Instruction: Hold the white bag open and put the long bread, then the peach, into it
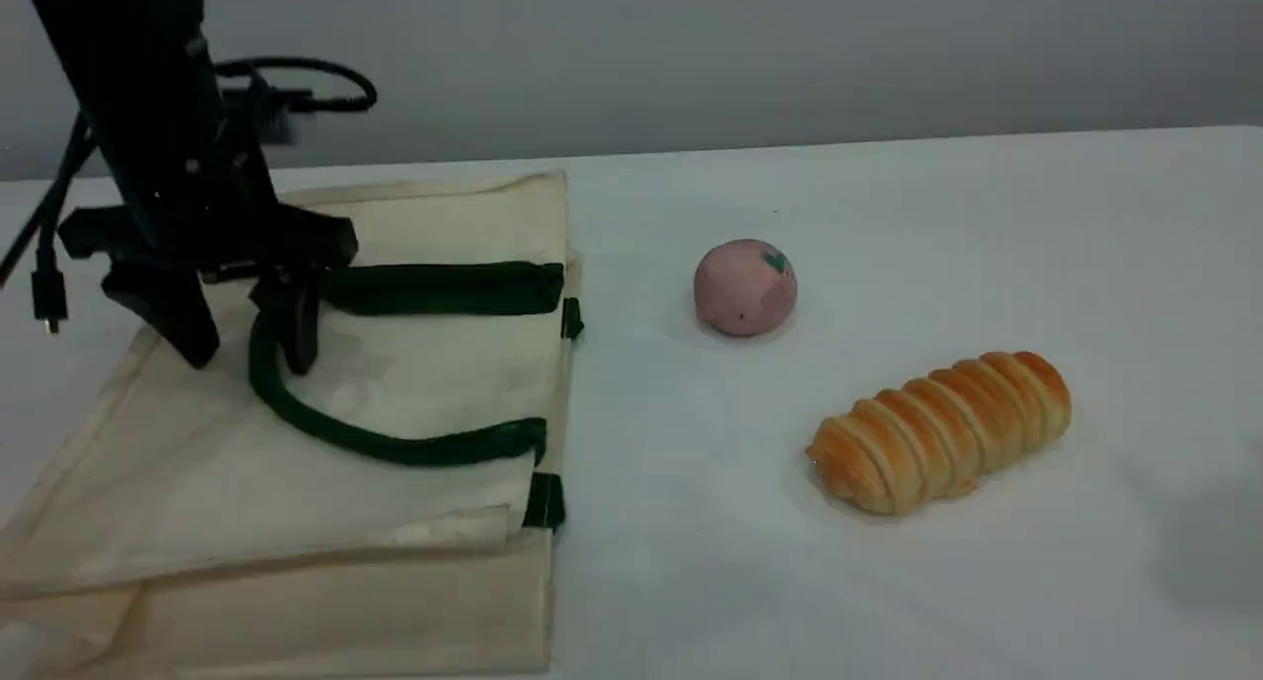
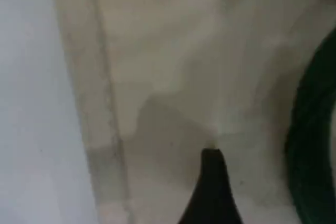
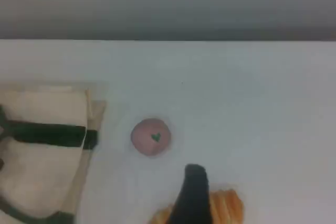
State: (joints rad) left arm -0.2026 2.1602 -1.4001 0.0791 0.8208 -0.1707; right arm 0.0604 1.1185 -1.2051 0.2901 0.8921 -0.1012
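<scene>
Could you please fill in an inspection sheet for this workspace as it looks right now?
Surface: white table, bare between the items.
White bag: lies flat at the left, mouth towards the foods, not held open.
Green handle: upper strap loops across the bag's face.
Peach: on the table right of the bag, apart from it.
Long bread: on the table, nearer and further right than the peach.
Clutter: nothing seen.
Left gripper: open, fingers down at the handle's bend, nothing gripped.
Right gripper: open, back from the bread, holding nothing.
Cables: black cable loops behind the left arm.
Surroundings: plain grey wall.
</scene>
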